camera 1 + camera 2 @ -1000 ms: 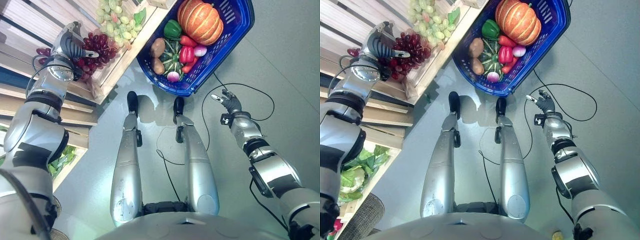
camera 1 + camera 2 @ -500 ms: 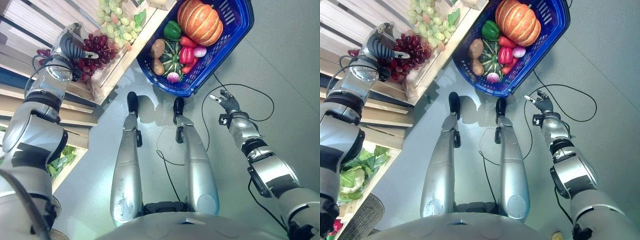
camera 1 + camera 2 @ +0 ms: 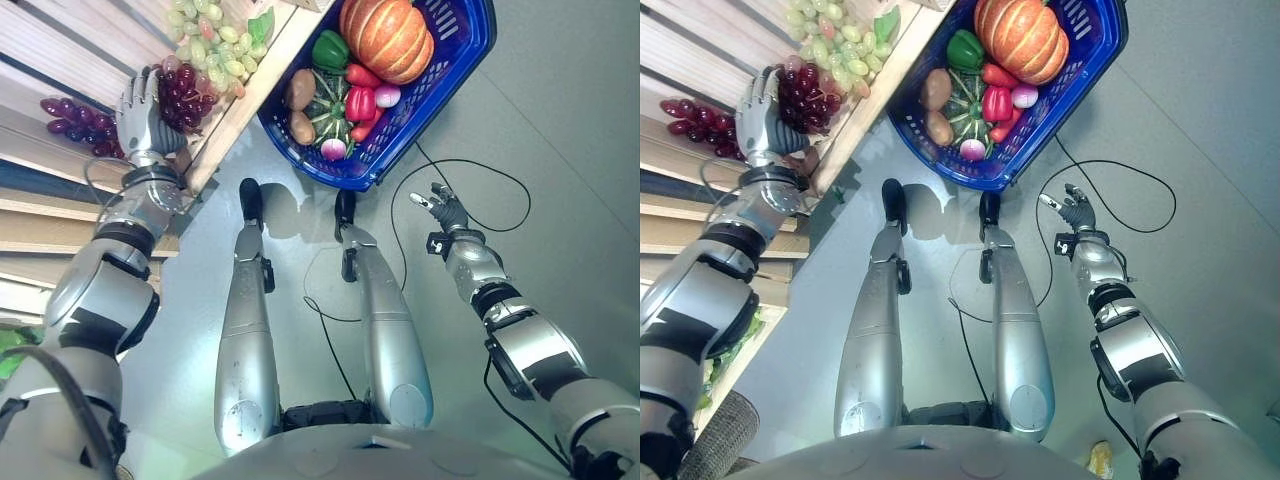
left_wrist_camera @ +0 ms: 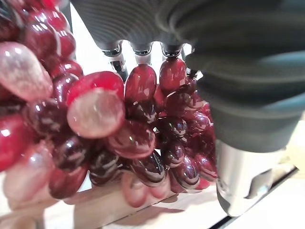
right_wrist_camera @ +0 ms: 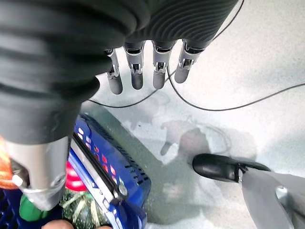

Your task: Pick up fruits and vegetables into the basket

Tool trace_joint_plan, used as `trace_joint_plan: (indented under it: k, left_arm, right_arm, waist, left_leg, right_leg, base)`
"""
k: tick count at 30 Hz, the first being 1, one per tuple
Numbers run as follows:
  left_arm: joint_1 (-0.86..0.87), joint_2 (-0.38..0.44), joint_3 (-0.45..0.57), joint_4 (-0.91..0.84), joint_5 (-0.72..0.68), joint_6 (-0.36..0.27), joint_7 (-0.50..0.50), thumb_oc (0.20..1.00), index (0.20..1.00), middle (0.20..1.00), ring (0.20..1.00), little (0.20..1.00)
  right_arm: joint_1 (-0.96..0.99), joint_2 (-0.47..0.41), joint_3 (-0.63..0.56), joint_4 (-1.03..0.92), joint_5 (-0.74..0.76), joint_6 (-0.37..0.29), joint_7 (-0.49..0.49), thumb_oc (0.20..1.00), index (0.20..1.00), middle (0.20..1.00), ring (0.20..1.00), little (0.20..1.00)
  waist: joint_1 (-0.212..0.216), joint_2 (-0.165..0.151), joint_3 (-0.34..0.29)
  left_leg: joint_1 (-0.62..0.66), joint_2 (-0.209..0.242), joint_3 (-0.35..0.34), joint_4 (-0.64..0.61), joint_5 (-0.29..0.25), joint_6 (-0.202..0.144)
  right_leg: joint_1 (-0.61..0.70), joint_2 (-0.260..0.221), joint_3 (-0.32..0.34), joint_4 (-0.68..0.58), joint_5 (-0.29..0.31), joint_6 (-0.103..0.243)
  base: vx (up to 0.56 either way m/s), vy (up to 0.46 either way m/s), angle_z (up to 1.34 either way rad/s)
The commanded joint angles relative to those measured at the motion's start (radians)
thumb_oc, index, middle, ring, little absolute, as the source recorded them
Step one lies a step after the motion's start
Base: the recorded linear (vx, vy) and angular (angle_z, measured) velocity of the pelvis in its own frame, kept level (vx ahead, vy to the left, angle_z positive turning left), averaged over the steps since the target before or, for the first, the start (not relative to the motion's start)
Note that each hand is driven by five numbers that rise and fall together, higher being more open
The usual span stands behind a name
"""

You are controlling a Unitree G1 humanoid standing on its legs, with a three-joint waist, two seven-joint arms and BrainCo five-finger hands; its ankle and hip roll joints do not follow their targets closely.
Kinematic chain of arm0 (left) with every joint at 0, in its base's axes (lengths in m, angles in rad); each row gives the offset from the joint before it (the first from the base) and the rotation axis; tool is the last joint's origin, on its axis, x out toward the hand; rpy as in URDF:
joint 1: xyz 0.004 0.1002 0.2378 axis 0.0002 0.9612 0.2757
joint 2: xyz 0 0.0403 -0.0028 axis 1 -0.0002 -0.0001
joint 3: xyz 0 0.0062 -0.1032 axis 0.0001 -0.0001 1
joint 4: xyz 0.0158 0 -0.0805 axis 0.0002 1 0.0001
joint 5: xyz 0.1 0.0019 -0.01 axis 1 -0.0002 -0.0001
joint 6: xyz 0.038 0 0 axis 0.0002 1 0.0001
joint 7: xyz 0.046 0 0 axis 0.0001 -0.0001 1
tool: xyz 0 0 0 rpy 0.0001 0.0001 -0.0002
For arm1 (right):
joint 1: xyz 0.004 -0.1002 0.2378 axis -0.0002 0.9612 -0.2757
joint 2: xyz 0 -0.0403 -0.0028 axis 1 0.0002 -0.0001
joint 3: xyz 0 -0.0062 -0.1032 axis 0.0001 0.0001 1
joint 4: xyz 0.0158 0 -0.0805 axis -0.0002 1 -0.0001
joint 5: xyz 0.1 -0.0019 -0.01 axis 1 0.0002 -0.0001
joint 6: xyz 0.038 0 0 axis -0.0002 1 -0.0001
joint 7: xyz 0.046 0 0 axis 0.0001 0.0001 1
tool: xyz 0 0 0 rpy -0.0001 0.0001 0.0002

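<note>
the wooden crate (image 3: pixel 235 110) on the robot's left holds the produce not yet collected, and the blue basket (image 3: pixel 445 70) sits on the floor ahead, already carrying a pumpkin (image 3: pixel 385 38), a green pepper (image 3: pixel 330 48), red peppers (image 3: pixel 360 100), potatoes (image 3: pixel 299 90), a striped squash (image 3: pixel 325 108) and small radishes (image 3: pixel 334 148). the left hand (image 3: pixel 140 115) is at the red grape bunch (image 3: pixel 183 92), which lies in the crate close beside the green grapes (image 3: pixel 205 45); its wrist view shows the fingers (image 4: pixel 138 55) reaching down behind the berries and the thumb alongside, but the hand is still open, not clasped around the bunch. to do this well the hold should gather the bunch as a whole, since loose berries will sag or swing, then lift straight up to clear the crate's front board before swinging over to the basket and lowering onto the softer pile beside the pumpkin. the right hand (image 3: pixel 445 210) hangs relaxed over the floor, fingers straight, grasping nothing

hard to tell: the fingertips are buried among the grapes, so how deep the fingers reach is unclear; the bunch's stem is hidden; a second dark bunch (image 3: pixel 72 118) lies on the slats behind the hand, partly covered by it
</note>
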Motion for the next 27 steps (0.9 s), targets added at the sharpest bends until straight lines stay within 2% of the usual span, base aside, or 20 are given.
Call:
trace_joint_plan:
  k: [1,7,16,21,27]
  left_arm:
    - [0.065,-0.054,0.075,-0.032,0.062,-0.004,0.028,1.0,1.0,1.0,1.0,1.0]
    - [0.094,-0.062,0.07,-0.058,0.101,0.002,0.05,1.0,1.0,1.0,1.0,1.0]
    - [0.081,-0.065,0.068,-0.023,0.08,0.044,0.044,1.0,1.0,1.0,1.0,1.0]
    - [0.024,-0.051,0.053,0.043,0.088,0.087,0.037,1.0,1.0,1.0,1.0,1.0]
    - [-0.076,-0.036,0.002,0.151,0.114,0.123,-0.026,1.0,1.0,1.0,1.0,1.0]
  right_arm:
    - [0.075,-0.055,-0.029,-0.039,0.033,-0.032,-0.016,1.0,1.0,1.0,1.0,1.0]
    - [0.077,-0.058,-0.039,-0.047,0.03,-0.028,-0.015,1.0,1.0,1.0,1.0,1.0]
    - [0.06,-0.064,-0.041,-0.028,0.027,-0.023,0.001,1.0,1.0,1.0,1.0,1.0]
    - [0.037,-0.074,-0.027,-0.011,0.024,-0.014,0.011,1.0,1.0,1.0,1.0,1.0]
    - [-0.001,-0.088,-0.002,0.019,0.031,-0.012,0.031,1.0,1.0,1.0,1.0,1.0]
  waist:
    - [0.022,0.05,0.005]
    - [0.026,0.05,0.005]
    - [0.023,0.05,0.005]
    - [0.012,0.047,0.005]
    - [-0.009,0.037,0.005]
  left_leg:
    - [-0.005,-0.018,-0.012,0.072,-0.089,0.049]
    - [-0.006,-0.017,-0.011,0.073,-0.09,0.051]
    - [-0.009,-0.014,-0.008,0.081,-0.089,0.051]
    - [-0.015,-0.008,-0.006,0.088,-0.085,0.049]
    - [-0.027,0.002,0.001,0.092,-0.08,0.046]
  right_leg:
    - [0.044,-0.001,0.003,-0.143,0.141,0.02]
    - [0.044,-0.001,-0.001,-0.141,0.142,0.021]
    - [0.042,-0.002,0.001,-0.133,0.139,0.02]
    - [0.033,0.003,0.01,-0.124,0.138,0.017]
    - [0.021,0.013,0.025,-0.122,0.141,0.014]
  base:
    - [0.0,0.0,0.0]
    - [0.0,0.0,0.0]
    - [0.0,0.0,0.0]
    - [0.01,0.033,-0.01]
    - [0.0,0.039,-0.02]
